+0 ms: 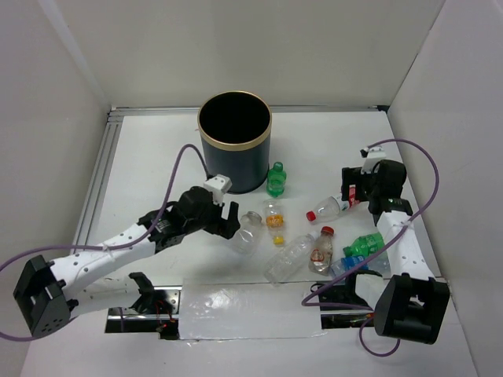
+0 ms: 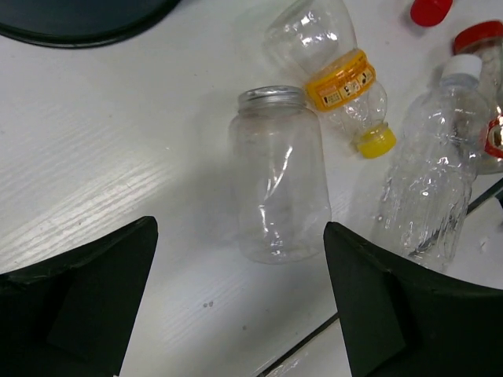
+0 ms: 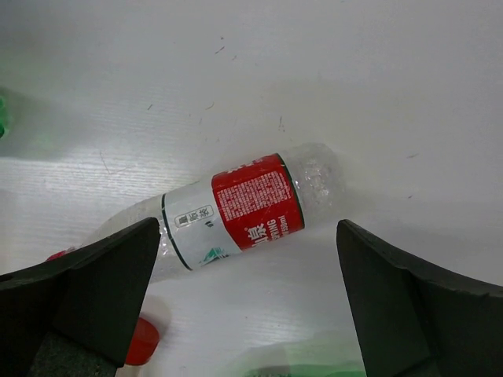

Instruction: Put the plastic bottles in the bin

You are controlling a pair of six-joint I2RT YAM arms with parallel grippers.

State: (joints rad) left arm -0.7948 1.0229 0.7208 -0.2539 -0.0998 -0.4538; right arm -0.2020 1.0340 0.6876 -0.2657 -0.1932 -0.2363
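Observation:
The dark bin [image 1: 234,141] with a gold rim stands at the back centre; its base shows in the left wrist view [image 2: 78,20]. My left gripper [image 1: 228,220] is open, just near of a clear silver-lidded bottle [image 1: 247,232] lying on the table [image 2: 279,177], with nothing between its fingers [image 2: 240,298]. My right gripper [image 1: 351,196] is open above a lying red-labelled bottle [image 1: 330,208], which sits just beyond its fingertips [image 3: 236,208]; the gripper [image 3: 247,298] is empty. A green bottle [image 1: 276,180] stands upright beside the bin.
A yellow-labelled bottle [image 1: 273,220] [image 2: 338,75], a clear white-capped bottle [image 1: 289,258] [image 2: 428,188], a red-capped bottle [image 1: 321,250], a lying green bottle [image 1: 363,245] and a blue-labelled bottle [image 1: 343,265] lie between the arms. Walls enclose the table.

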